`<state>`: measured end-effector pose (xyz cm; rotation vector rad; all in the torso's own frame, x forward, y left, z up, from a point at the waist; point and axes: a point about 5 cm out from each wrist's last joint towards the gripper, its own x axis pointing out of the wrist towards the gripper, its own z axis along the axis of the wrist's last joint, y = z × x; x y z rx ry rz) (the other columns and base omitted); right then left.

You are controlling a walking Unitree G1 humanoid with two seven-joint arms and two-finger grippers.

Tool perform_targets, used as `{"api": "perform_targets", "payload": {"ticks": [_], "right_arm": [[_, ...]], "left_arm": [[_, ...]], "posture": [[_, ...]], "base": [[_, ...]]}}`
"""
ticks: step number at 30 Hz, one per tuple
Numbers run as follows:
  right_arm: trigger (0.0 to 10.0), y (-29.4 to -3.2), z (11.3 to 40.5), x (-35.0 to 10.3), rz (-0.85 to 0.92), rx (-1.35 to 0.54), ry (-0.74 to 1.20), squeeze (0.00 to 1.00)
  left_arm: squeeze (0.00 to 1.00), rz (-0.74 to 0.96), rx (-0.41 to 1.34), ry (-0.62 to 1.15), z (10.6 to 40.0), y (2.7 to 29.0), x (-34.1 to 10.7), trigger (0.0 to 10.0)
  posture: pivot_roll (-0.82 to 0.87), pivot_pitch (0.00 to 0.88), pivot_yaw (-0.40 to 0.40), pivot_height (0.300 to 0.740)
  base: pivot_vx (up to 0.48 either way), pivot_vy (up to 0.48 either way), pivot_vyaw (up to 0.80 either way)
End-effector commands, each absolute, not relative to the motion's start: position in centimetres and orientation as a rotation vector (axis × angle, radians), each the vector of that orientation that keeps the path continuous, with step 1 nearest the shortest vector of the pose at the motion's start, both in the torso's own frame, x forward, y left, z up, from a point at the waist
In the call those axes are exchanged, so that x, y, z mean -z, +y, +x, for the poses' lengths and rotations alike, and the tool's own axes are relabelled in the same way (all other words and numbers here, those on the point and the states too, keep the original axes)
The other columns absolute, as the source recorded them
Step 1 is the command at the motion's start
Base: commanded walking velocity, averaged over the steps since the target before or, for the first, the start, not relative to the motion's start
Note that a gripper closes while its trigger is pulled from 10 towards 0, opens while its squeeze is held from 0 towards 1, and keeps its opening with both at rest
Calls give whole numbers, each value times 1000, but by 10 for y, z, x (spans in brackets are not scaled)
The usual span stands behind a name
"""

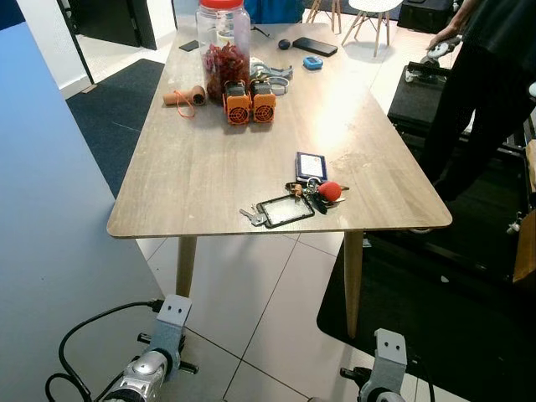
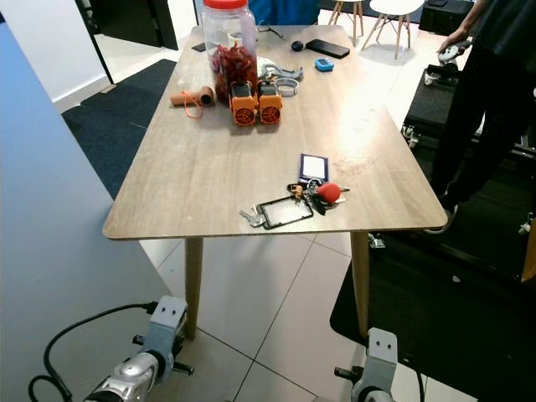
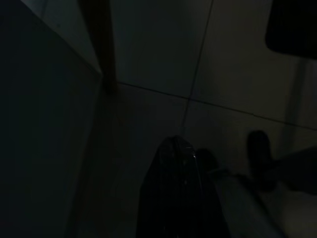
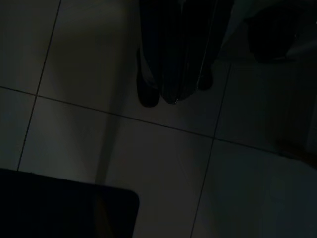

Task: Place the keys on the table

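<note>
The keys (image 1: pixel 306 193) lie on the wooden table (image 1: pixel 209 167) near the middle of its front edge: a bunch with a red ball, a clear badge holder and a blue card holder. Both silver arms hang low below the table's front edge, the left arm (image 1: pixel 159 352) and the right arm (image 1: pixel 382 368), well away from the keys. In the dark left wrist view, my left gripper (image 3: pixel 177 143) points at the tiled floor, fingers together and holding nothing. My right gripper (image 4: pixel 173 99) also hangs over the floor tiles, shut and empty.
Farther back on the table stand a red-lidded jar (image 1: pixel 224 46), two orange blocks (image 1: pixel 249 102) and a phone (image 1: pixel 315 46). A person in dark clothes (image 1: pixel 477 75) stands at the right, over a dark mat (image 1: pixel 435 318). A blue-grey wall (image 1: pixel 50 209) runs along the left.
</note>
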<state>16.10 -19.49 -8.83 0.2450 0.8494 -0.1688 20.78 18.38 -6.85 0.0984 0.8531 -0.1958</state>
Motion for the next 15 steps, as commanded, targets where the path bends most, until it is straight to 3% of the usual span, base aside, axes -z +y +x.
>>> {"api": "perform_targets", "payload": {"ticks": [1, 15], "right_arm": [[10000, -197, 157, 90, 242, 167, 869, 0], [10000, -199, 162, 87, 242, 194, 848, 0]], "left_arm": [[0, 79, 246, 872, 205, 174, 71, 10000], [0, 41, 190, 800, 208, 178, 67, 10000]], "posture": [[8, 50, 10, 740], [33, 54, 8, 740]], "base": [[0, 0, 0], [0, 0, 0]]}}
